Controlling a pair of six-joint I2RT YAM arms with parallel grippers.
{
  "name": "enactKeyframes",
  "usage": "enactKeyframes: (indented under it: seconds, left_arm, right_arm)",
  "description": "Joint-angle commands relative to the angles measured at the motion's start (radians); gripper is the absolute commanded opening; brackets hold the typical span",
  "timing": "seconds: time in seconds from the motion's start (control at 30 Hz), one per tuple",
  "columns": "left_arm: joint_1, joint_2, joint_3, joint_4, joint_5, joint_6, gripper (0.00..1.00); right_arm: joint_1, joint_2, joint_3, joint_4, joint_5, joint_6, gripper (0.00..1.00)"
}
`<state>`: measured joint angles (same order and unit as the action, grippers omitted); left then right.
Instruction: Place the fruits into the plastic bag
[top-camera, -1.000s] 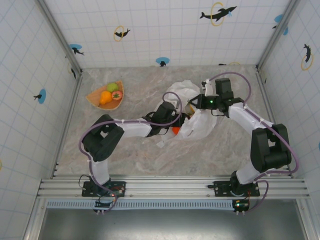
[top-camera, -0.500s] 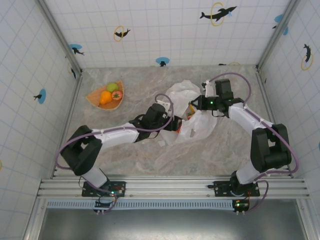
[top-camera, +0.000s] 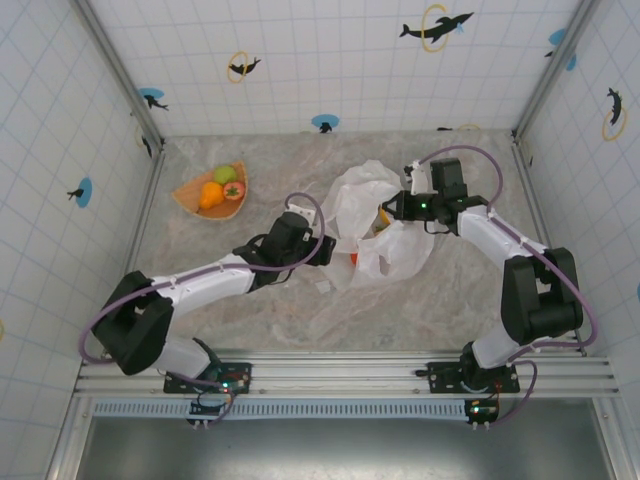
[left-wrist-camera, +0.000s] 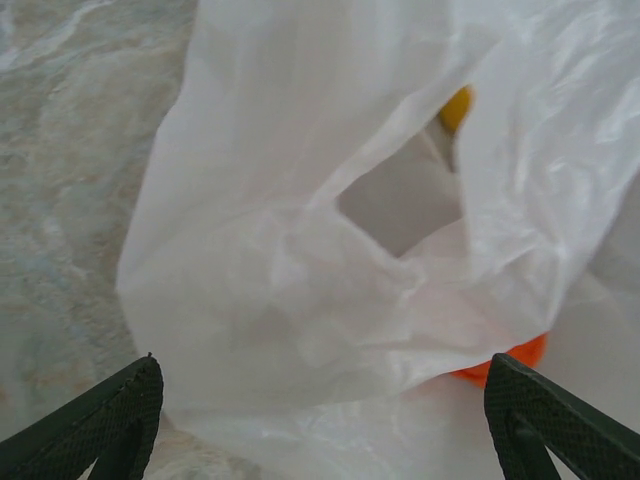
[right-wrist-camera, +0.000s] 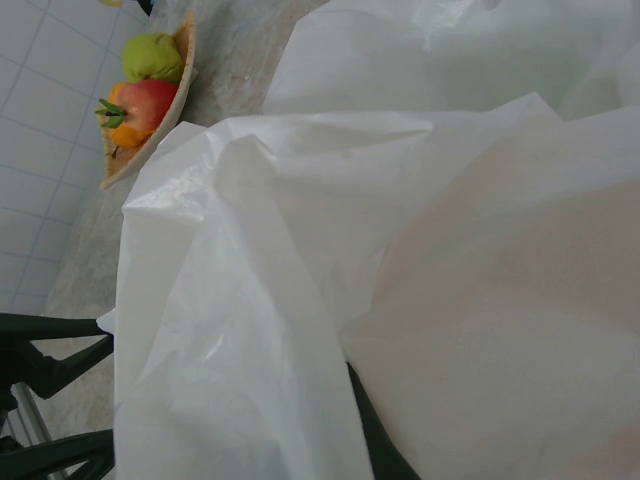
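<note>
Marble table (top-camera: 450, 300): left jaws, spread, backed out of plastic bag (top-camera: 365, 190); right jaws stay pinching bag.

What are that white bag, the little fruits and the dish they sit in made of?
The bag looks like thin plastic film: translucent, crinkled into sharp folds. The fruits look like glossy moulded plastic, judging by their shine, though that is a guess. The dish is a matte orange-tan, perhaps wood or plastic; too small to tell.
</note>
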<state>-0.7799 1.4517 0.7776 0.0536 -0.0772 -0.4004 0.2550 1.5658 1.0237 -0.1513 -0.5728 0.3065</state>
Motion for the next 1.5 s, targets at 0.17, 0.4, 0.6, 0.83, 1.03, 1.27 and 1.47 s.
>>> enactKeyframes:
  seconds: [0.17, 0.4, 0.6, 0.83, 1.03, 1.27, 1.47]
  left_arm:
    - [0.008, 0.19, 0.096, -0.028, -0.097, 0.069, 0.9]
    - [0.057, 0.296, 0.122, 0.087, 0.103, 0.071, 0.85]
    - [0.073, 0.312, 0.118, 0.147, 0.223, 0.068, 0.44]
    - [0.074, 0.213, 0.105, 0.126, 0.359, 0.031, 0.0]
    - [0.074, 0.039, 0.125, 0.167, 0.63, -0.121, 0.0]
    - [0.075, -0.018, 0.222, 0.162, 0.697, -0.223, 0.0]
    - [0.118, -0.036, 0.235, 0.217, 0.743, -0.329, 0.0]
  right_arm:
    - [0.003, -0.003, 0.024, -0.013, -0.005, -0.004, 0.0]
    - [0.002, -0.007, 0.03, -0.025, -0.004, -0.009, 0.0]
    - [0.0, -0.007, 0.044, -0.04, 0.001, -0.017, 0.0]
    - [0.0, -0.029, 0.069, -0.111, 0.088, -0.071, 0.0]
    - [0.003, -0.102, 0.102, -0.237, 0.297, -0.158, 0.01]
    - [0.001, -0.131, 0.193, -0.383, 0.431, -0.218, 0.0]
    - [0.004, -0.128, 0.297, -0.489, 0.508, -0.258, 0.0]
